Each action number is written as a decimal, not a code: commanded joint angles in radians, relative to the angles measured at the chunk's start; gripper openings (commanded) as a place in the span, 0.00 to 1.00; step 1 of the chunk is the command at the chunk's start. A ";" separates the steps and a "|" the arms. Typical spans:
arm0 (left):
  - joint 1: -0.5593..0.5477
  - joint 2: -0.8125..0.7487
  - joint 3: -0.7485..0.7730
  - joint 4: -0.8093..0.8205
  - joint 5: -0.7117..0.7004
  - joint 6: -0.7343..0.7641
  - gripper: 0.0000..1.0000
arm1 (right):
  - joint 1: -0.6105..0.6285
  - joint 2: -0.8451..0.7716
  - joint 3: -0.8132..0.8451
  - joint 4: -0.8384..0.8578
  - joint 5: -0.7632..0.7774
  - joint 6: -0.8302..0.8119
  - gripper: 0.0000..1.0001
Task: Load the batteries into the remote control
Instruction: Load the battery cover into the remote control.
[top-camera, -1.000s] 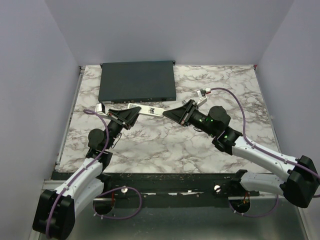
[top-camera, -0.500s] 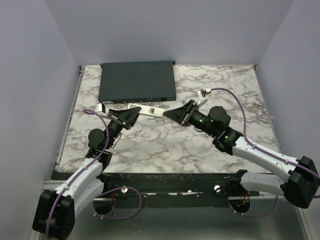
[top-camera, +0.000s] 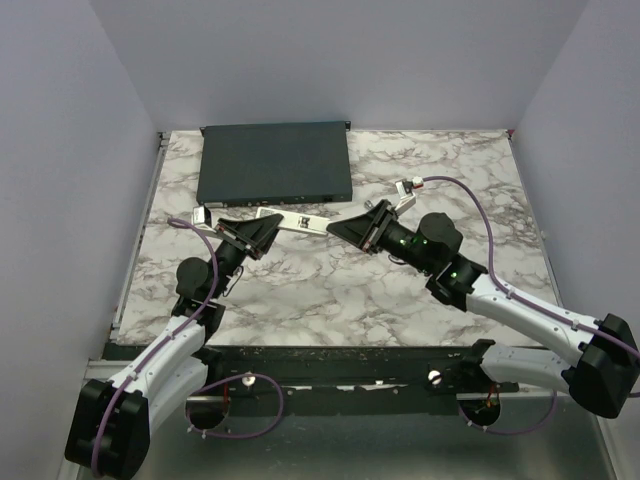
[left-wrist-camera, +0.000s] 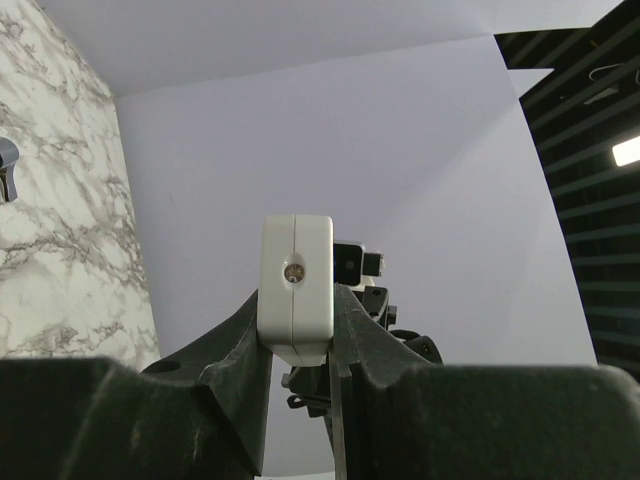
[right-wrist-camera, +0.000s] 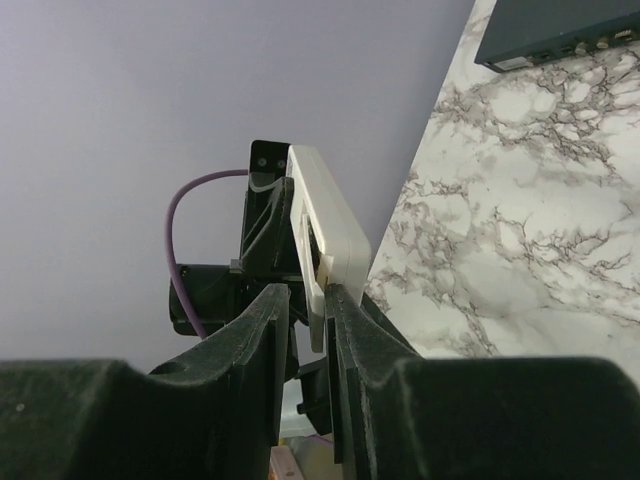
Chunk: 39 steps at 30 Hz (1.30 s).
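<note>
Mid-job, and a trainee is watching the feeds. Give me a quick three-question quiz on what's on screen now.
1. True or false: the remote control lies untouched on the table.
2. Of the left gripper and right gripper, which is clamped on it? A) left only B) right only C) both, one at each end
3. What sits at the table's far edge, beyond the grippers?
Key: 1 false; 2 A; 3 the flat dark-grey box.
</note>
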 joint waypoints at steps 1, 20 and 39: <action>-0.005 -0.012 0.006 0.039 0.011 -0.009 0.00 | 0.001 -0.026 0.011 -0.030 0.030 -0.021 0.28; -0.005 -0.017 0.002 0.032 0.009 -0.009 0.00 | 0.001 -0.029 0.009 -0.040 0.029 -0.023 0.35; -0.005 -0.015 0.003 0.034 0.011 -0.007 0.00 | 0.001 -0.017 0.018 -0.032 0.027 -0.026 0.30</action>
